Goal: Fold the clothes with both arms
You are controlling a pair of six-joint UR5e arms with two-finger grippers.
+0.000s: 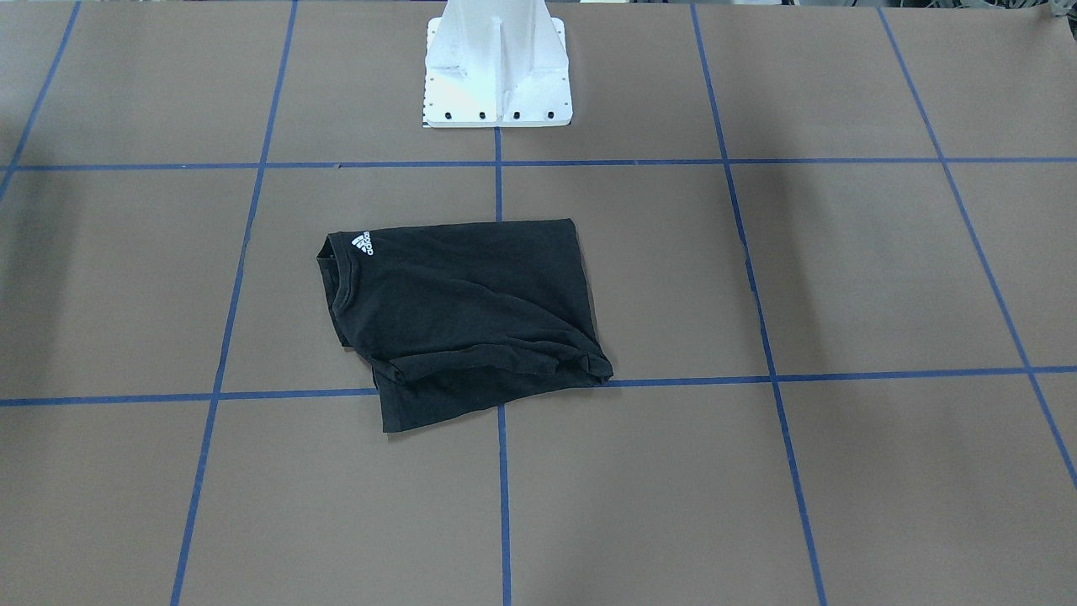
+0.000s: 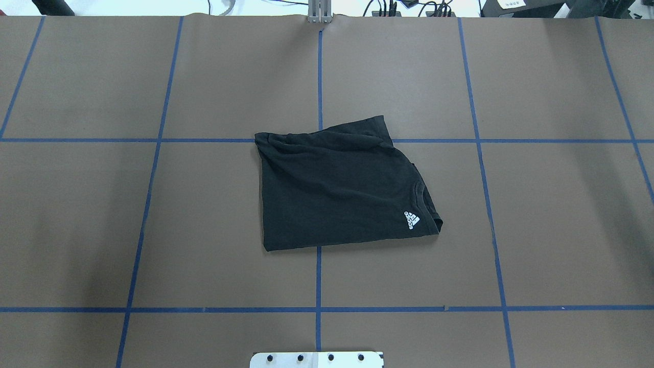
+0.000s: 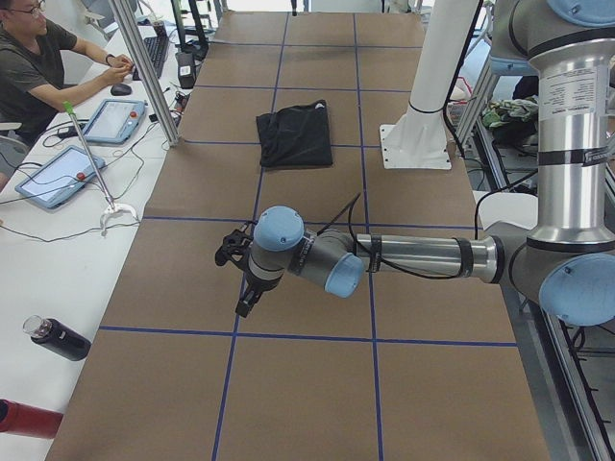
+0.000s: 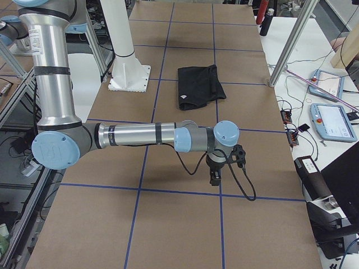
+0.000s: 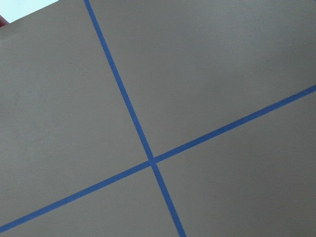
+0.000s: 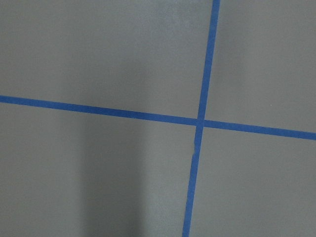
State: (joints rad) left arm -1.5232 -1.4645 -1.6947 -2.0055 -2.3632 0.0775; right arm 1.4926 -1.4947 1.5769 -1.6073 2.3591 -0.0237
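Observation:
The clothes are one black T-shirt (image 2: 337, 189), folded into a rough rectangle and lying flat mid-table, with its small white logo (image 2: 412, 220) facing up. It also shows in the other views (image 1: 463, 311) (image 3: 296, 134) (image 4: 197, 85). My left gripper (image 3: 245, 298) hangs over bare table far to the shirt's left, seen only from the side, so I cannot tell whether it is open or shut. My right gripper (image 4: 216, 175) hangs far out on the other side, and its state is equally unclear. Both wrist views show only brown table and blue tape, but for a white and red patch past the table's edge in the left one.
The white base block (image 1: 498, 67) stands at the robot's edge of the table. Blue tape lines (image 2: 319, 76) grid the brown surface. A person (image 3: 38, 67) sits at a side bench with tablets (image 3: 53, 173), a bottle (image 3: 53, 338) and metal posts (image 3: 144, 67).

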